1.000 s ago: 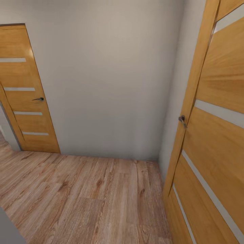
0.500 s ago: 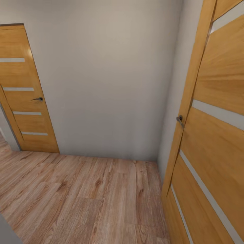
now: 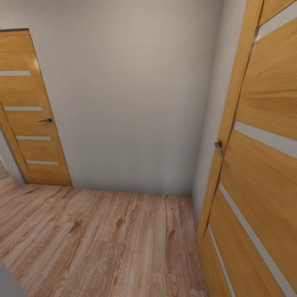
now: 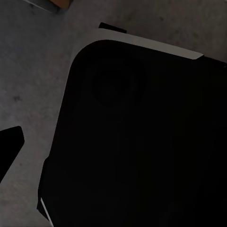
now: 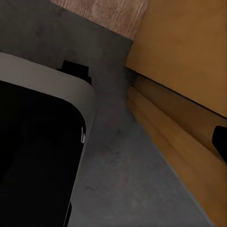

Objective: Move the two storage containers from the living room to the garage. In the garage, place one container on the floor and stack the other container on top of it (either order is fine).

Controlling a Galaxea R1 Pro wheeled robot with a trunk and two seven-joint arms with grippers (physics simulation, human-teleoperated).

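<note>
The head view faces a pale wall (image 3: 132, 95) above a wood-plank floor (image 3: 103, 243), with a closed door (image 3: 29, 111) at left and an open door (image 3: 260, 165) close at right. Both wrist views look down past the robot's dark base (image 4: 137, 137) onto grey concrete floor (image 5: 123, 161); whether the grippers are spread or pressed together cannot be told.

I'm facing a plain pale grey wall (image 3: 136, 95) that meets a second wall at a corner to its right. Left of this wall stands a closed honey-brown wooden door (image 3: 29, 111) with four pale horizontal strips and a small dark lever handle (image 3: 46, 121). To the wall's right, a second honey-brown door (image 3: 260, 165) of the same pattern stands much nearer to me, its grey lever handle (image 3: 219, 145) at the edge closest to the corner. Below the wall runs light wood-plank flooring (image 3: 103, 243). In my right wrist view I see rough dark grey concrete flooring (image 5: 123, 175) beside honey-brown wood.
</note>
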